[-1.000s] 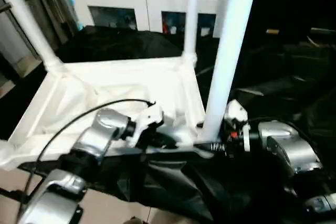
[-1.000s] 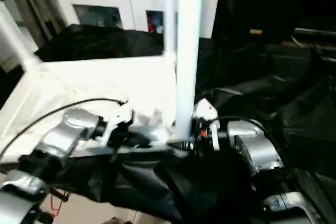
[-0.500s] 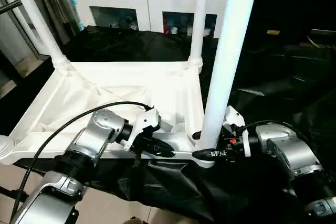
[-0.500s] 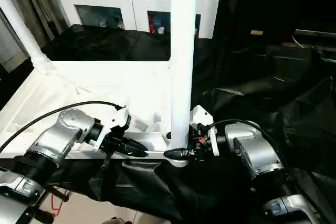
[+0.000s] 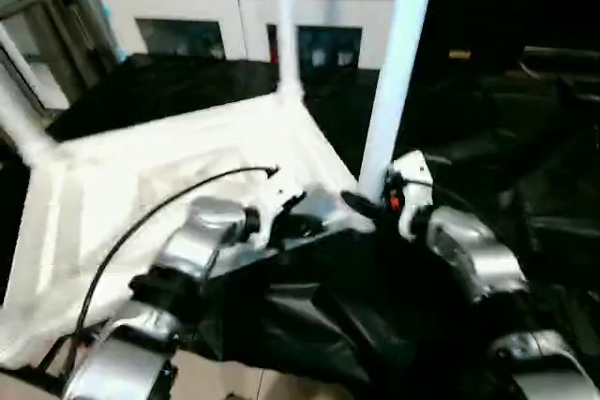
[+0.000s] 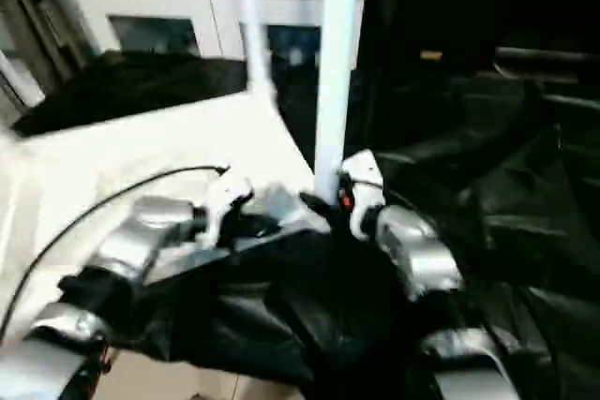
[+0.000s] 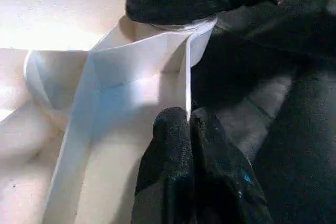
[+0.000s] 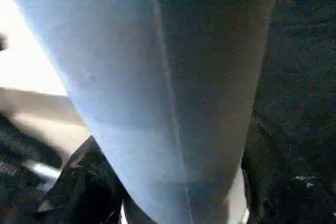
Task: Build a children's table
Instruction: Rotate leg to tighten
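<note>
Since 1 second ago, the tabletop (image 5: 159, 175) has swung round, its near corner now pointing toward the right arm. It lies underside up on black sheeting, with the near leg (image 5: 392, 72) standing upright in that corner socket. Right gripper (image 5: 361, 203) sits at this leg's base, jaws around it; a firm hold cannot be confirmed. Left gripper (image 7: 189, 124) is pinched onto the tabletop's thin rim just beside that corner.

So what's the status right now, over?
Left hand shut on tabletop rim. Right hand around near leg at its base. Nothing blocking.
</note>
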